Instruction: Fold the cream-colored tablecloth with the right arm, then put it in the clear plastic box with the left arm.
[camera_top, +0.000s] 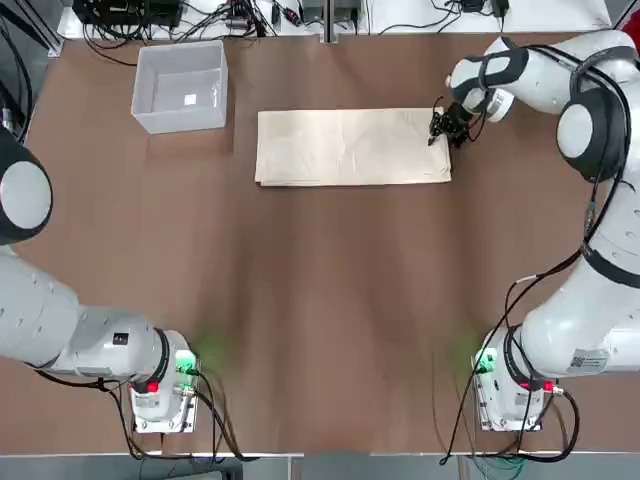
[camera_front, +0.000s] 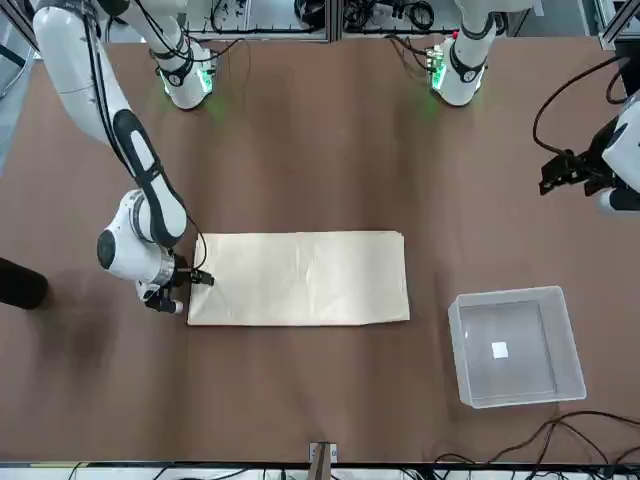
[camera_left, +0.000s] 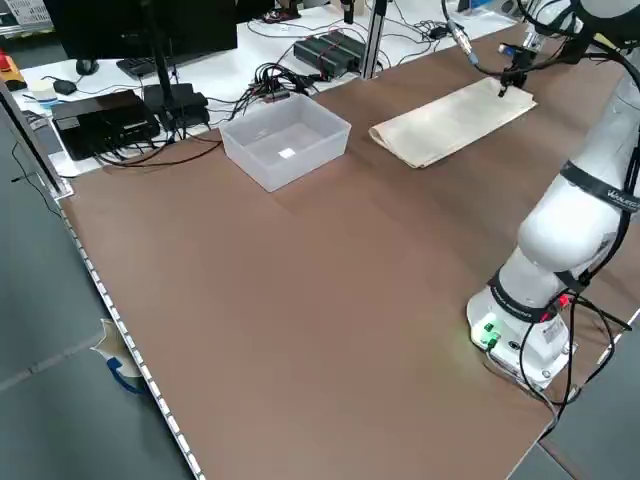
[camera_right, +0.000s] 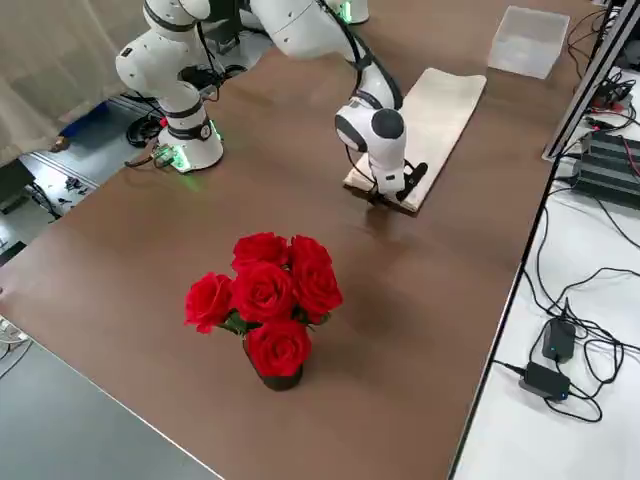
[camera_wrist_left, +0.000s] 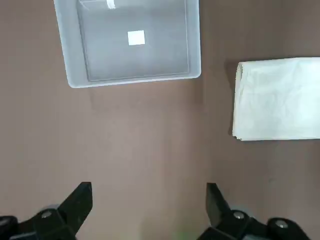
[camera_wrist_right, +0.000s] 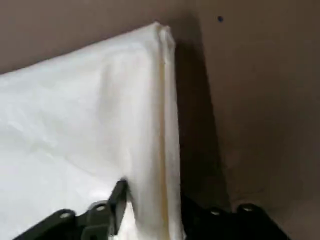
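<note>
The flat, layered cream-colored tablecloth (camera_top: 352, 147) is being gripped at its edge by the right gripper (camera_top: 447, 127); left gripper (camera_wrist_left: 149, 212) fingers are being held apart

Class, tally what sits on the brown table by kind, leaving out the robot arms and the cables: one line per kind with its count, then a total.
Cream-colored tablecloth: 1
Clear plastic box: 1
Bunch of red roses: 1
Total: 3
</note>
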